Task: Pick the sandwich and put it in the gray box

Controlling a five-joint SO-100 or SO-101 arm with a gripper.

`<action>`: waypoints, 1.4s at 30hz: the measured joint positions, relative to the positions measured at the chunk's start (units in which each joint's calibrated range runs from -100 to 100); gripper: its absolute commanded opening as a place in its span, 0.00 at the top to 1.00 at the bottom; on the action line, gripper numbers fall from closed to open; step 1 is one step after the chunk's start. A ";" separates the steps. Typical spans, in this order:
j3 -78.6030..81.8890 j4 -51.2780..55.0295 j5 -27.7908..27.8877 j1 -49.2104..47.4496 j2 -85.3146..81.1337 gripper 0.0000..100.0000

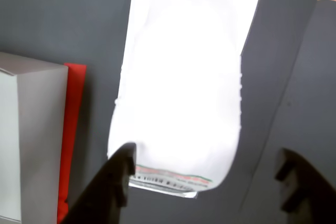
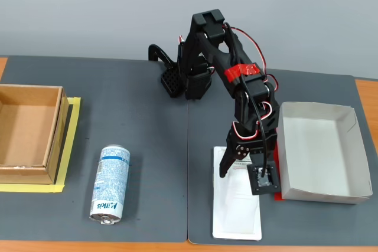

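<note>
The sandwich [image 1: 181, 77] is a white wedge package lying flat on the dark mat, with its printed label end nearest the camera in the wrist view. In the fixed view the sandwich [image 2: 236, 213] lies at the front, just left of the gray box [image 2: 319, 193]. My gripper [image 1: 205, 177] is open, with one finger on each side of the label end; the left finger overlaps the package's corner. In the fixed view the gripper [image 2: 243, 172] hangs over the sandwich's far end. The gray box's wall [image 1: 31, 129] shows at the left of the wrist view; the box is empty.
A red strip [image 1: 73, 124] lies under the gray box's edge. A blue-white drink can [image 2: 110, 184] lies on the mat at the left. A brown cardboard box [image 2: 53, 140] on yellow tape stands at the far left. The arm's base [image 2: 189, 75] is at the back.
</note>
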 measured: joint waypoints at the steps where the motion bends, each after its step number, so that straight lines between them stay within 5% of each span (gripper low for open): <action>1: -0.18 -0.09 0.00 0.00 0.51 0.70; 42: -1.44 1.56 -0.34 -3.98 1.70 0.71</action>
